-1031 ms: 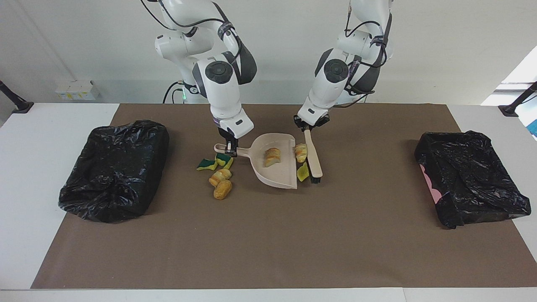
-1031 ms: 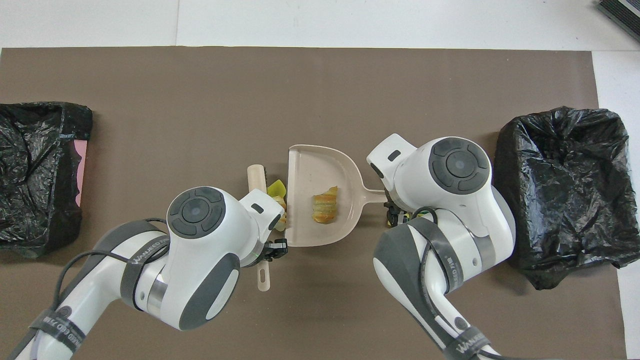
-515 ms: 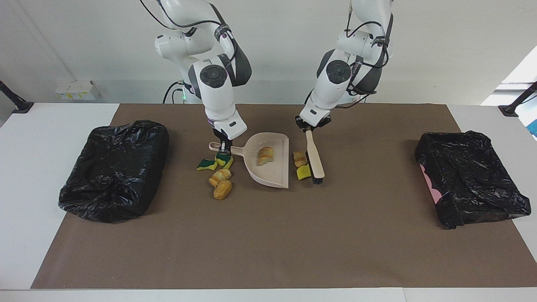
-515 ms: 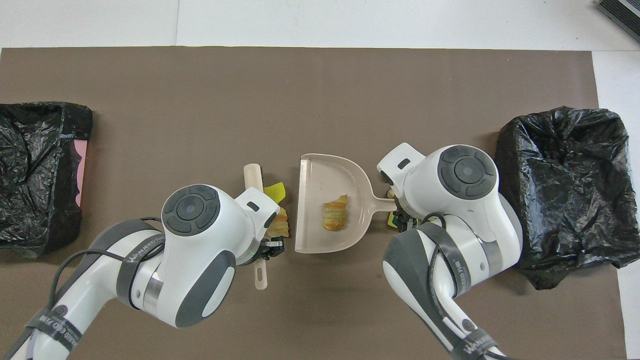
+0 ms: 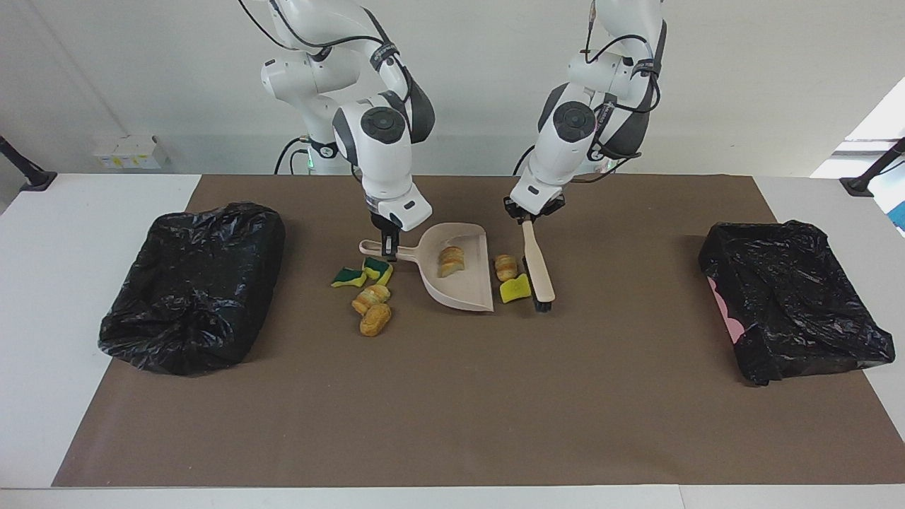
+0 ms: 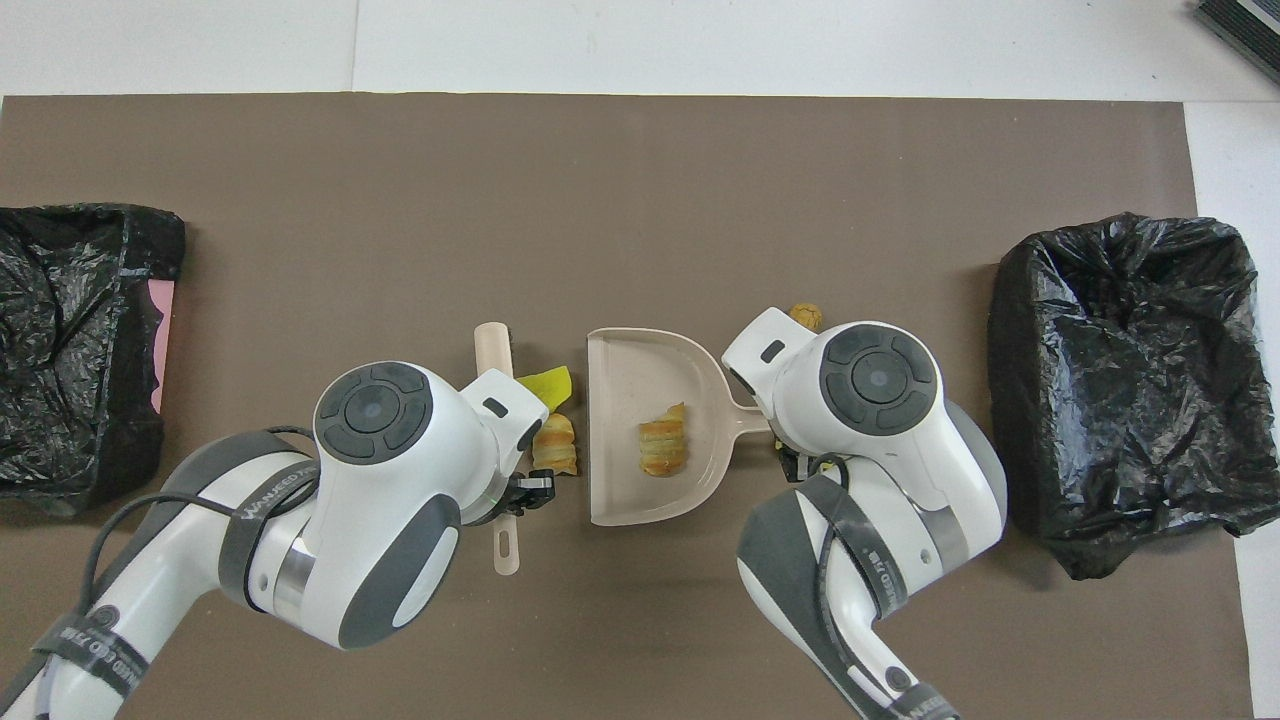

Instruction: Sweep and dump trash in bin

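My right gripper [image 5: 387,249] is shut on the handle of the beige dustpan [image 5: 472,291], also dustpan [image 6: 620,500]. One tan bread chunk [image 5: 450,260] lies in the pan. My left gripper [image 5: 527,216] is shut on the handle of the beige brush [image 5: 541,274], which slants down to the mat. A bread chunk [image 5: 505,267] and a yellow sponge piece [image 5: 516,288] lie between the pan's mouth and the brush. Two green-backed sponge pieces [image 5: 348,277] and two bread chunks [image 5: 373,309] lie beside the pan's handle, toward the right arm's end.
A black-bagged bin [image 5: 194,283] stands at the right arm's end of the brown mat, another black-bagged bin [image 5: 792,307] at the left arm's end. In the overhead view my right arm [image 6: 880,400] covers most of the scraps beside the handle; one bread chunk [image 6: 805,316] peeks out.
The brush has drawn back toward the left arm's end. A gap has opened between it and the pan's mouth, with the bread chunk and yellow sponge left on the mat in it.
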You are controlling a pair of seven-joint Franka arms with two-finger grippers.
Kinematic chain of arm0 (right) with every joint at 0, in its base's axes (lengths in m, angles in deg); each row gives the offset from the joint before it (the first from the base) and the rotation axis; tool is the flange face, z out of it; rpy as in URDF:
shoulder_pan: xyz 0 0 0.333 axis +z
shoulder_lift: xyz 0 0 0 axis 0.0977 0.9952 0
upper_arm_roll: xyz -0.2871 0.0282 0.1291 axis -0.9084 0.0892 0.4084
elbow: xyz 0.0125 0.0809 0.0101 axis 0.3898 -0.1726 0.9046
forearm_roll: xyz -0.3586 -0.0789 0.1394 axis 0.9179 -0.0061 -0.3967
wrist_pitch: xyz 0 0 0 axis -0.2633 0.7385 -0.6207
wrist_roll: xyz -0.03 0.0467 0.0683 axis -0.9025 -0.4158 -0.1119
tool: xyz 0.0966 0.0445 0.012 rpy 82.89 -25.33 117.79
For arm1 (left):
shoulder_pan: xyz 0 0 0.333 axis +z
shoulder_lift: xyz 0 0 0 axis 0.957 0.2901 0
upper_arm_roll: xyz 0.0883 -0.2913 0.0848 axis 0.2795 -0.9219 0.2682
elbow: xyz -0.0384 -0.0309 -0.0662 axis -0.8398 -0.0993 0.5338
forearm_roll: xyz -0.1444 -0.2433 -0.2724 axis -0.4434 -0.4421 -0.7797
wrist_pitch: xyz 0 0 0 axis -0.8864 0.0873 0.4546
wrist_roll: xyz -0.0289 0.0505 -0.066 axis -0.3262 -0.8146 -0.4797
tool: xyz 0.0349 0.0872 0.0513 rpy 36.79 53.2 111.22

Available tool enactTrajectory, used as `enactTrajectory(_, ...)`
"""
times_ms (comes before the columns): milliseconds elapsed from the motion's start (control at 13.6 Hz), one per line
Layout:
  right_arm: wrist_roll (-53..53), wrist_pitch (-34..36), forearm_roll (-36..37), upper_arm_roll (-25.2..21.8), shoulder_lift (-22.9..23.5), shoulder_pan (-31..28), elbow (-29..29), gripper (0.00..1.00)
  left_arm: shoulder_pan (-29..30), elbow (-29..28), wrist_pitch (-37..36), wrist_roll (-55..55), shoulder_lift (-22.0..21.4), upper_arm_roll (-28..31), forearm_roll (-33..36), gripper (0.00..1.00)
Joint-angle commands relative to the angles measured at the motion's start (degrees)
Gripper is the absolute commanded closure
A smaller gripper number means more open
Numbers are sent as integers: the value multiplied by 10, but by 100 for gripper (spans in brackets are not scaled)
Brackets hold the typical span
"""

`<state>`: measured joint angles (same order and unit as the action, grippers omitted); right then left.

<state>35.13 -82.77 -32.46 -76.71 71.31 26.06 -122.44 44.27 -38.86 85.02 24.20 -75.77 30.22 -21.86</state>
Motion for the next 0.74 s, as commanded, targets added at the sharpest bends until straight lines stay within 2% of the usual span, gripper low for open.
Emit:
enactTrajectory(0, -35, 13, 33, 4, -3, 16, -2, 100, 8, -50, 8, -36, -26, -3, 10, 100)
enactTrajectory(221, -74, 15, 48, 4, 16, 31, 1, 100, 0, -78, 31, -59, -27, -6, 10, 100)
enactTrajectory(515, -104, 17, 49, 4, 32, 43, 10, 100, -57, -73, 35, -58, -29, -9, 0, 100)
enactTrajectory(662, -105, 7, 48, 4, 38, 42, 10, 100, -79, -70, 69, -54, -27, -9, -19, 100)
